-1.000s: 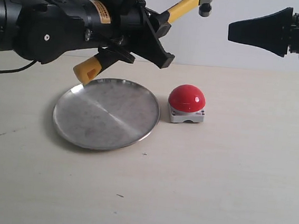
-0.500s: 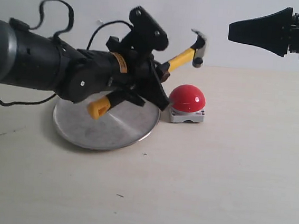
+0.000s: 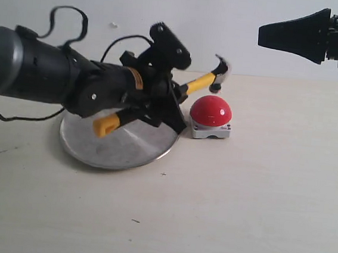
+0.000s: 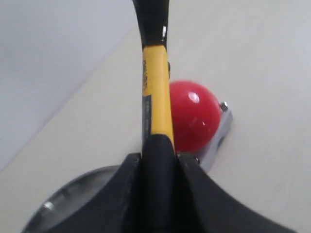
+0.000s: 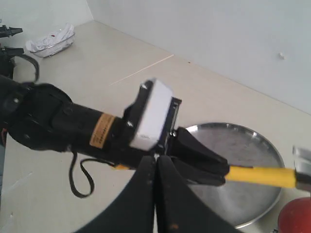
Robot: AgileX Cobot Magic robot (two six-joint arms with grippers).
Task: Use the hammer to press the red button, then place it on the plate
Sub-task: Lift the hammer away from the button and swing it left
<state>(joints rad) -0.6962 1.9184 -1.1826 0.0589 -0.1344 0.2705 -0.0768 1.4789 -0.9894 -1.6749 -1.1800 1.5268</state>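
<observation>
Since half a second ago your left arm has dipped. The head of the hammer (image 3: pixel 198 81) sits lower and closer to the red button (image 3: pixel 211 111); a second ago it was up at the top edge of the exterior view. Your right arm has not shifted.

Left gripper (image 3: pixel 176 103): the jaws are clamped on the black part of the hammer handle, one finger on each side, as the left wrist view shows clearly. The handle is tilted, with the dark head up and just above the button's dome. A small gap between them shows in the exterior view. The yellow end hangs low over the plate (image 3: pixel 119 150).

The plate lies flat on the table (image 3: pixel 257 201), just beside the button's grey base. I cannot tell whether they touch, because the arm hides the near rim.

Right gripper (image 3: pixel 263 34): the fingers are pressed together on nothing. It is raised and well apart from the button.
</observation>
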